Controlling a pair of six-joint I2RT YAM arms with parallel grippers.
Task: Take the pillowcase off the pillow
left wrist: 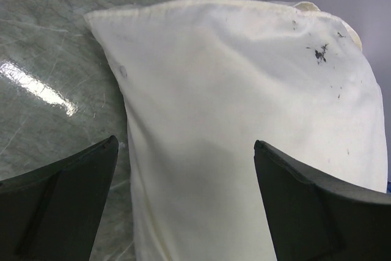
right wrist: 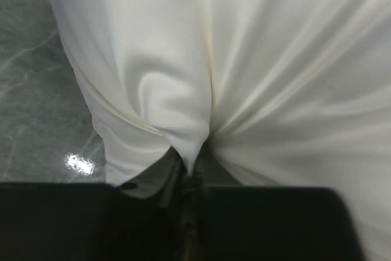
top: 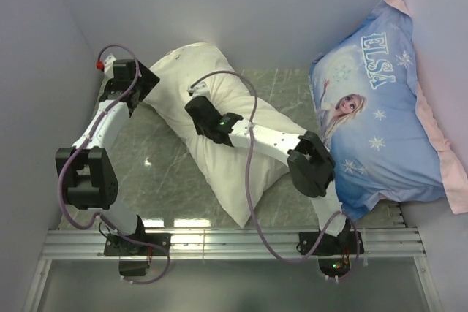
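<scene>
- The pillowcase (top: 223, 177) is seen lying diagonally on the green marble table (top: 153, 158), one end far-left, the other end pointing to the near edge.
- The pillow is fully covered by the pillowcase; none of its own surface can be made out for sure.
- The case is filled out and plump, and no part is seen pulled off.
- The right gripper (right wrist: 189, 172) is placed on the middle of the cased pillow; its jaws are closed on a pinch of the cream fabric.
- In the right wrist view, folds are seen drawn in from both sides to the pinch point, and the fabric is bunched there.
- The left gripper (left wrist: 184, 145) is held at the far-left end of the pillowcase with its jaws spread wide and nothing gripped.
- The dark fingers (left wrist: 67, 200) are seen to either side of the case end; contact with the fabric cannot be told.
- A few dark specks (left wrist: 319, 53) are seen on the case near its far corner in the left wrist view.
- A blue Elsa-printed pillow (top: 380, 115) with a pink edge is propped at the right side, just beside the cased pillow, under the right arm's elbow.
</scene>
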